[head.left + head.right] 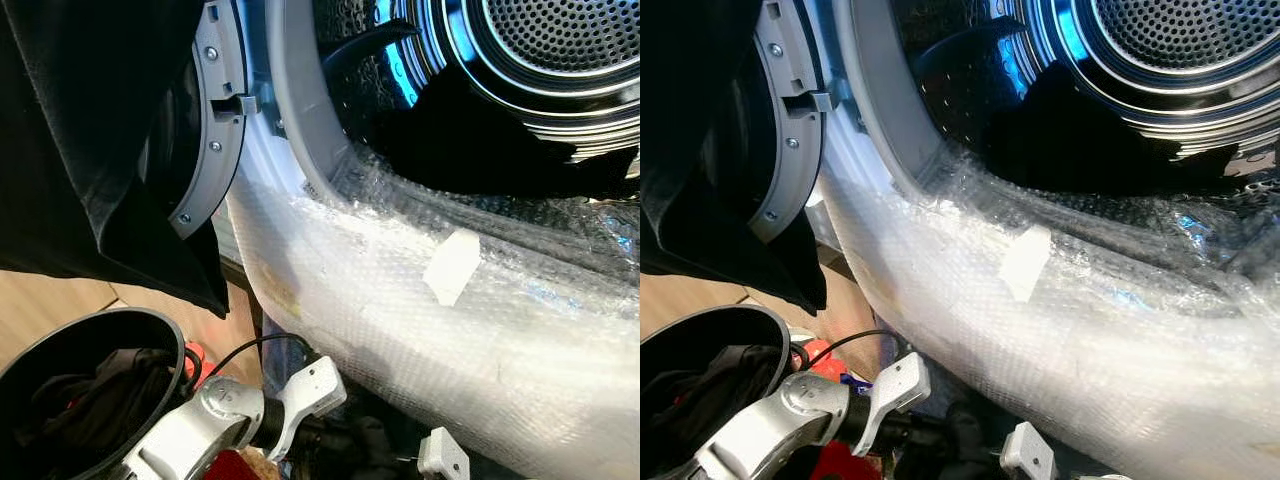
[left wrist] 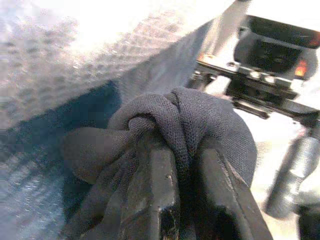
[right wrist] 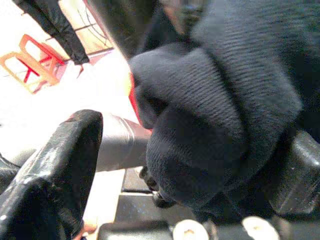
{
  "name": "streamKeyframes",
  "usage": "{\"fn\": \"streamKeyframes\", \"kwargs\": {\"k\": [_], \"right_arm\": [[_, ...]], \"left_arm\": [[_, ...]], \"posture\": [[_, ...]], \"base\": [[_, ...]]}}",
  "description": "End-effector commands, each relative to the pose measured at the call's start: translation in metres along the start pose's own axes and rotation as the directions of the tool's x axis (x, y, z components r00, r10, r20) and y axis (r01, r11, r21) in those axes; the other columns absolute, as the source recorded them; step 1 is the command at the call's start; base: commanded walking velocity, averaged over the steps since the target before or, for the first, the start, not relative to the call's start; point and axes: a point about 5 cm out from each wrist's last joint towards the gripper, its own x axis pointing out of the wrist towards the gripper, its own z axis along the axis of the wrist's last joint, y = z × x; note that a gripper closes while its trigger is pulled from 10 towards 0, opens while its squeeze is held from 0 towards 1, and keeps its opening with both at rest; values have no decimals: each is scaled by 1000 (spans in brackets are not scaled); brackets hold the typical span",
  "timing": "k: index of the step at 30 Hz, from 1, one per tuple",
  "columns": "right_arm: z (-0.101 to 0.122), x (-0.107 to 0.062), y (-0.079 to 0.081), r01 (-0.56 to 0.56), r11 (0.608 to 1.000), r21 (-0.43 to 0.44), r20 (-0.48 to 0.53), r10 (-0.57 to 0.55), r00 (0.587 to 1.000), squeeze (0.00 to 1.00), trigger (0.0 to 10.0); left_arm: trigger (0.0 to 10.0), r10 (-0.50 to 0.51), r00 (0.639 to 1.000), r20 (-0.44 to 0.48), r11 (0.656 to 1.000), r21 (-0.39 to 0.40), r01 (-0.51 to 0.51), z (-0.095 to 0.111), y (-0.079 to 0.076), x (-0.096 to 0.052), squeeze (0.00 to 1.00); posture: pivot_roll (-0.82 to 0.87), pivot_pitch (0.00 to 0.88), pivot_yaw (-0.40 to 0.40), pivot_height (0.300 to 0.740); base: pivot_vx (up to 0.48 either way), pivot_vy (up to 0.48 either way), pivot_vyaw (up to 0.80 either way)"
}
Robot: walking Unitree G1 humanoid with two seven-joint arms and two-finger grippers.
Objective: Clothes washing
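While your left gripper [image 2: 187, 200] is clamped on the dark knitted garment [image 2: 185, 125] low beside the bubble-wrapped washer front [image 1: 420, 320], lift it clear of the rim into the steel drum [image 1: 540, 60]. Right gripper [image 3: 200, 165]: fingers apart around dark cloth. Round black basket [image 1: 150, 325], near left, holds more dark clothes.

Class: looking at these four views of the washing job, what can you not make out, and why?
- Left gripper: dark cloth bunched over its fingertips hides the grip.
- Black basket: cut off by the frame edge; its contents are too dark to tell.
- Drum: a black shape hides its floor.
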Motion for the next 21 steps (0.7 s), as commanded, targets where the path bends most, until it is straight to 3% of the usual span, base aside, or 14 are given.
{"fn": "streamKeyframes", "kwargs": {"k": [1,4,8,10,13,14,15,16,21], "right_arm": [[7,7,6,-18,1000,-11,24,19,1000,1000,10000],[8,12,2,55,998,3,46,-55,997,1000,10000],[8,18,-1,110,993,42,69,-112,991,1000,10000],[4,23,-9,220,974,59,63,-224,973,1000,10000],[4,23,-14,284,955,91,77,-291,954,1000,10000],[3,23,-15,309,946,99,78,-317,945,933,10000],[2,23,-16,323,940,112,78,-333,940,514,10000],[1,23,-15,327,937,122,78,-338,938,24,10000],[-7,24,-9,321,931,176,69,-337,939,0,10000]], "left_arm": [[0,40,999,36,999,29,-41,7,7,-1,0],[0,69,993,96,998,-3,-69,11,10,3,0],[0,75,992,97,997,-12,-75,8,11,4,0],[0,79,992,103,997,-14,-78,8,11,5,0],[0,73,991,110,997,-14,-72,9,10,5,0],[0,71,991,110,997,-12,-70,8,10,5,0],[0,69,992,109,998,-11,-68,8,10,5,0],[0,68,992,110,998,-10,-67,8,9,5,0],[0,66,992,110,998,-8,-66,7,9,4,0]], "posture": [[-35,39,-2,740],[-30,28,-4,740],[-32,20,-2,740],[-32,20,-2,740],[-29,15,-2,740],[-31,9,1,740],[-31,9,1,740],[-30,7,1,740],[-32,0,2,740]], "base": [[0,0,0],[0,0,0],[0,0,0],[0,0,0],[0,0,0],[0,0,0],[0,0,0],[0,0,0],[0,0,0]]}}
